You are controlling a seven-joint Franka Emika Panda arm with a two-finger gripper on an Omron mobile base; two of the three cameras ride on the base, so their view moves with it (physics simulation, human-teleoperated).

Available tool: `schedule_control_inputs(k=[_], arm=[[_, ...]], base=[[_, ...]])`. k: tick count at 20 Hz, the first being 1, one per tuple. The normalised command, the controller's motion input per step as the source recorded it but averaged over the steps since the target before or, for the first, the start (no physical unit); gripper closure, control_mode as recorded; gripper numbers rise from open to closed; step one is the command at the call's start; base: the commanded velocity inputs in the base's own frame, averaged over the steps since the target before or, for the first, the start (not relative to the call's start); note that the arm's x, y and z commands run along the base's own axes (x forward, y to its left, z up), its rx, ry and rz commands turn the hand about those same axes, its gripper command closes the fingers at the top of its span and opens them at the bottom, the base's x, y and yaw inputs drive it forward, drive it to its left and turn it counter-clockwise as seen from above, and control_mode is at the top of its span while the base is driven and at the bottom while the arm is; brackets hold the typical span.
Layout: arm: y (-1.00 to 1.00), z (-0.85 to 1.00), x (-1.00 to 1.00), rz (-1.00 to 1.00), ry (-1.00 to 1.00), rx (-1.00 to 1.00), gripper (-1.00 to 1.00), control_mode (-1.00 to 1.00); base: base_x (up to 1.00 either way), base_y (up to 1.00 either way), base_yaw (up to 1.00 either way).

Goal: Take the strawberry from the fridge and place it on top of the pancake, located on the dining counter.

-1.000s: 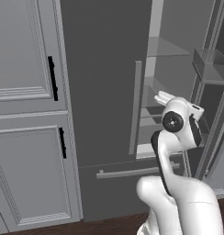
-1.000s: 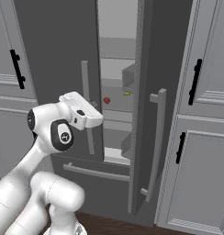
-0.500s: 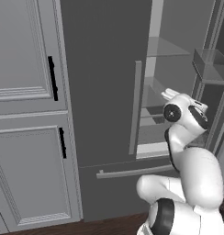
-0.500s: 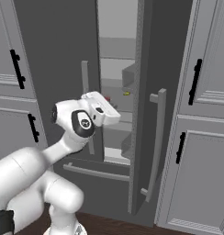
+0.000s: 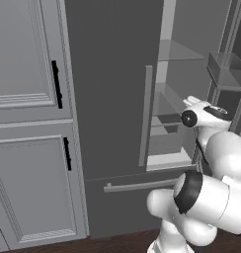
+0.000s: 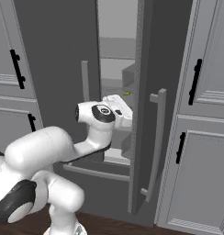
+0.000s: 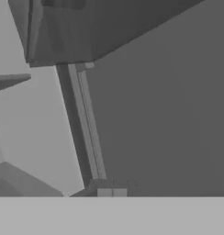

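With my gripper [image 6: 125, 112] pinched together and empty inside the fridge [image 6: 146, 59], I should spread the fingers before nearing the strawberry.

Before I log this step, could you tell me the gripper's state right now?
Gripper: closed, fingertips together, nothing visibly held, inside the open fridge.

fridge [image 5: 112, 99] doors and handles: no lettering, brand or number
fridge shelves and door bin: no labels
cabinets [image 5: 28, 123]: plain panels, no signs
robot arm [image 6: 54, 147]: white shell, no logo or number that can be read
hand view: grey surfaces, no text
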Motion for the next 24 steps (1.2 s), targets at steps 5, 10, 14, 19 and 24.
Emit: schedule_control_inputs(k=[5,10,14,19,24], arm=[[-0.94,-0.05,0.03,-0.06,0.00,0.00,1.00,-1.00],[-1.00,-0.01,-0.04,-0.05,0.00,0.01,1.00,-1.00],[-0.62,0.02,-0.33,-0.02,0.00,0.02,1.00,-1.00],[0.25,0.26,-0.71,0.02,0.00,-0.03,1.00,-1.00],[0.95,0.54,-0.67,0.17,0.01,-0.06,1.00,-1.00]], base=[[0.00,0.00,0.00],[0.00,0.00,0.00],[0.00,0.00,0.00],[0.00,0.00,0.00],[0.00,0.00,0.00]])
